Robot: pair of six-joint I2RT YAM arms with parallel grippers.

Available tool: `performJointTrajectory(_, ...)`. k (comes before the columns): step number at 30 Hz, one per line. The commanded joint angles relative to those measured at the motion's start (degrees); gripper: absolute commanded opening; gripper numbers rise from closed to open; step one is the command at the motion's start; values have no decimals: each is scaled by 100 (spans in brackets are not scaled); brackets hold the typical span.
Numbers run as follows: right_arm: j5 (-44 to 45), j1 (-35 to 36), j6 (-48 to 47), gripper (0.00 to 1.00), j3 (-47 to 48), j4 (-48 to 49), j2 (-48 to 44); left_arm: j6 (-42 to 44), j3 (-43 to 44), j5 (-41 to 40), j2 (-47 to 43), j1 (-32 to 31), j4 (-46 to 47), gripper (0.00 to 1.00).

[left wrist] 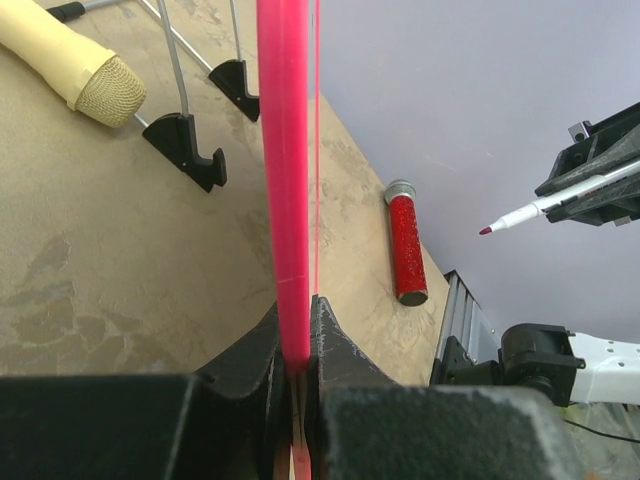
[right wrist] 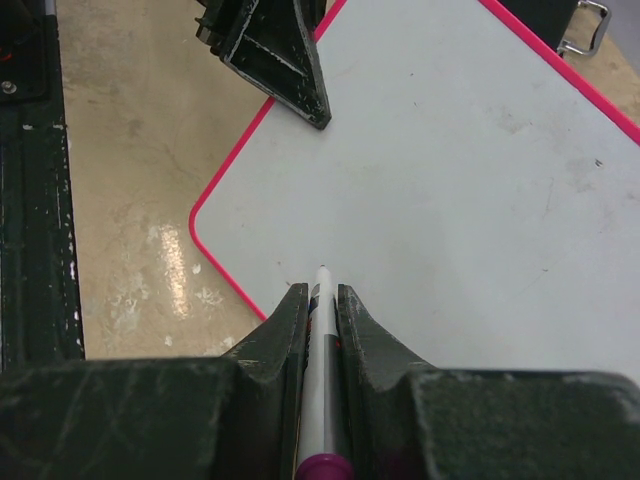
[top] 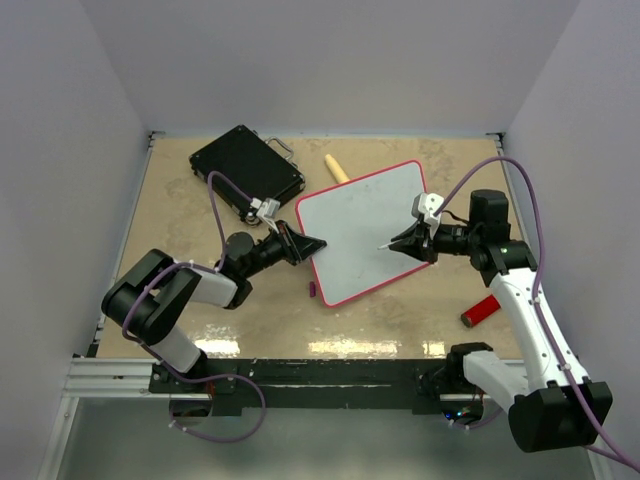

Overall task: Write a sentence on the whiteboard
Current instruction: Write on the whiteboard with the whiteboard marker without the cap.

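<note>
- Left gripper [top: 318,241]: closed tight on the near-left rim of the whiteboard [top: 365,228]; likely there to pin it against the push of writing.
- Cream stick [top: 336,168]: flat on the table [top: 180,230], just beside the board's far-left corner; clear of the writing area, apparently unused.
- Whiteboard: mid-table between both arms, set askew, held up off the table by the left gripper; face bare, no sentence yet.
- Marker [top: 388,244]: tip aimed left over the board's right half; contact with the surface not discernible.
- Right gripper [top: 412,243]: clamped on the marker barrel, barrel in line with the fingers, probably for steady strokes.
- Red cylinder [top: 480,311]: lying beside the right arm, well apart from the board.
</note>
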Motion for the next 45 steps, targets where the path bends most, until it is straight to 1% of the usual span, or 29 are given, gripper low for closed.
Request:
performJointTrajectory(1, -15, 4, 66, 0, -44, 184, -138, 109, -34, 13, -192, -66, 1280, 0)
performJointTrajectory(24, -191, -40, -100, 0, -70, 17, -156, 4, -359, -304, -200, -242, 1631, 0)
performJointTrajectory(36, -243, -40, -206, 0, -9, -79, -103, 65, -386, -357, -218, -365, 1614, 0)
performJointTrajectory(42, -24, -31, -189, 0, 263, -124, 63, 48, -386, -514, -174, -488, 1561, 0)
performJointTrajectory(45, 108, 12, -31, 0, 360, 52, 143, 48, -386, -725, -183, -593, 1491, 0)
